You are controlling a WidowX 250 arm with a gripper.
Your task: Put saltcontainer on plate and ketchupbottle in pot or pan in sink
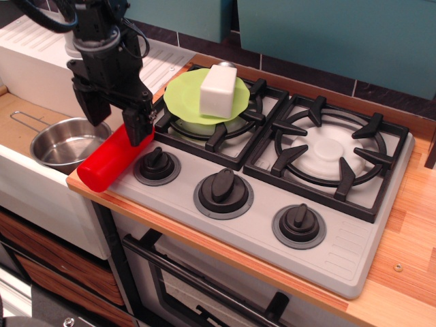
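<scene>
End effector (pixel 117 121) open, fingers straddling the nozzle end of the ketchupbottle (pixel 107 161), not closed on it. Far left, the pan (pixel 65 141) sits in the sink (pixel 20 174). Bottle lies on the bench edge, just right of the pan. Further right, saltcontainer (pixel 219 90) rests on the green plate (pixel 182 97) over the left burner.

Toy kitchen: gas hob (pixel 310 170) (black knobs), sink (pixel 27 129), oven door (pixel 204 286).

Teal wall (pixel 327 34), wooden countertop (pixel 409 252)
</scene>
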